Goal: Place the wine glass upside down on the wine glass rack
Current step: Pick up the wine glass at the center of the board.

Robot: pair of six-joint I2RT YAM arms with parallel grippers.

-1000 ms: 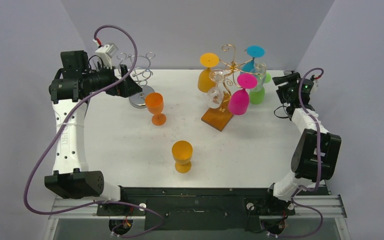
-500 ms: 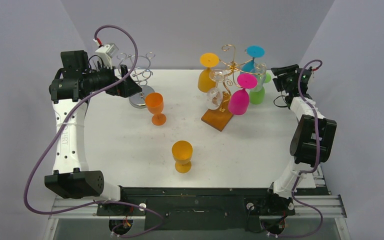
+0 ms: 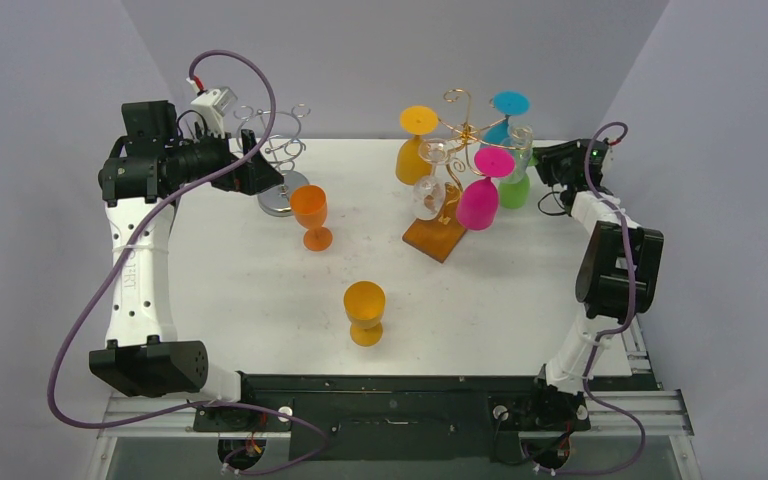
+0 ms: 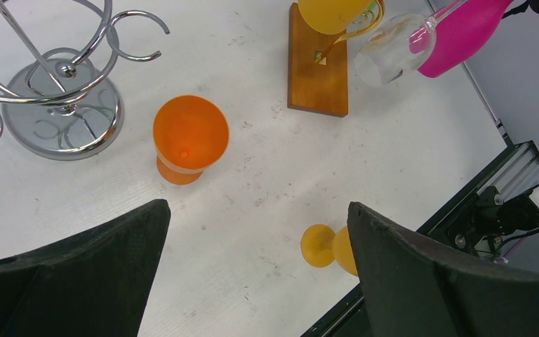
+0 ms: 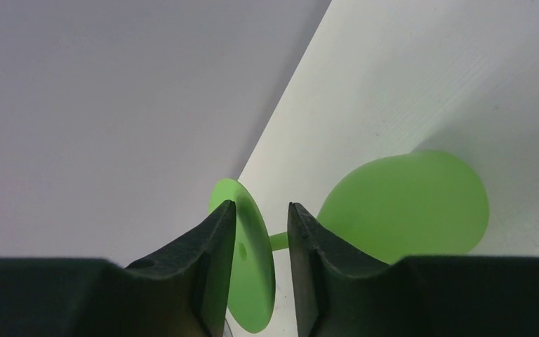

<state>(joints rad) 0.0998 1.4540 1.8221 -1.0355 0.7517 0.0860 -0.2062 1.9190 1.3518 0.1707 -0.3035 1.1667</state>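
Moved: right tool (image 5: 261, 206) has swung in from the table's (image 3: 260, 290) right edge to the green wine glass (image 5: 407, 203), its jaws narrowing; the left arm has held its place.
Right tool: fingers straddle the glass's foot (image 5: 249, 281), partly closed; whether they already pinch it I cannot tell.
Green wine glass: far right of the table, just beside the gold rack (image 3: 457, 130), foot above bowl.
Left tool: (image 4: 257, 206) spread wide and empty, hovering near the silver rack (image 4: 63, 105).
Step in hand: securing a grip on the foot.
Doing it well: probably close squarely on both faces of the foot, close to the stem, so the glass cannot pivot; lift slowly, keeping clear of the pink glass (image 3: 478, 200) hanging alongside.
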